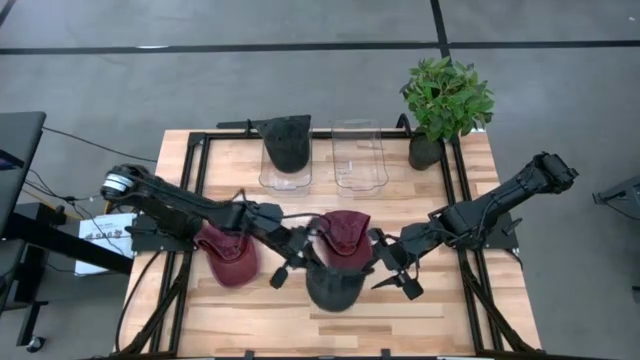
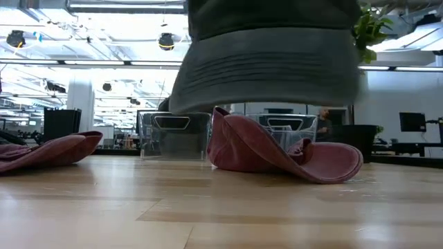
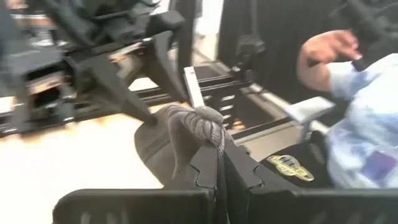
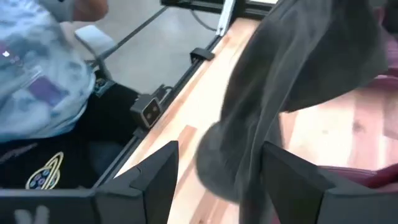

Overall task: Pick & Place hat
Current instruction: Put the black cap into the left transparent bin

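Grey hat [image 1: 333, 285]: hangs above the near middle of the counter [image 1: 250, 320], crown bunched upward, brim drooping down toward the wood; in the low view it fills the upper middle [image 2: 266, 62], clear of the boards. I cannot tell its long axis, the cloth is too crumpled.

Left jaws [image 1: 303, 262]: pressed together on a gathered fold of the grey hat [image 3: 186, 124], which sticks out just past the fingertips [image 3: 214, 165].

Right jaws [image 1: 392, 272]: spread, at the hat's right side; the grey cloth [image 4: 280, 93] drapes between and ahead of the two fingers [image 4: 155, 171]. Whether either finger touches it I cannot tell.

Maroon hat, middle [image 1: 343, 232]: lies on the counter just behind the grey one, brim flat toward the right in the low view [image 2: 291, 152].

Maroon hat, left [image 1: 228, 255]: flat on the counter under the left arm.

Clear bins: two side by side at the far edge; the left bin [image 1: 285, 178] holds a dark hat [image 1: 286, 140], the right bin [image 1: 358, 155] shows nothing inside.

Potted plant [image 1: 445, 100]: far right corner.

Person: in a pale patterned top [image 4: 37, 74], beside the counter's near edge.
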Tool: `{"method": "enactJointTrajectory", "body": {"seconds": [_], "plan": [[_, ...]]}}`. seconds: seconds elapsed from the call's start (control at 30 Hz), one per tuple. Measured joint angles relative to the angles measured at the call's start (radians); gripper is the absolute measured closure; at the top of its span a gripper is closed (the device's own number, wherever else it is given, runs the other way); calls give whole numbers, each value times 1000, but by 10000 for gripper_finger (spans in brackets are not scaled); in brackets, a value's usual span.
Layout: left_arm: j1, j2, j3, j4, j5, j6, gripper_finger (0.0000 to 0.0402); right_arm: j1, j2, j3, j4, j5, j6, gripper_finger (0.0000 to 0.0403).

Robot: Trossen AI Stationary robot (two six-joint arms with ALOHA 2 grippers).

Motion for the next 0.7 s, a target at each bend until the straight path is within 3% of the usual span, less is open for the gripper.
{"method": "enactJointTrajectory", "body": {"seconds": [0.3,0.7], "plan": [[22,-187,0,-278,-185,44,394,44,-39,0,-37,163,28,187],[140,-336,0,-436,-232,158,394,124,-39,0,-100,365,120,188]]}}
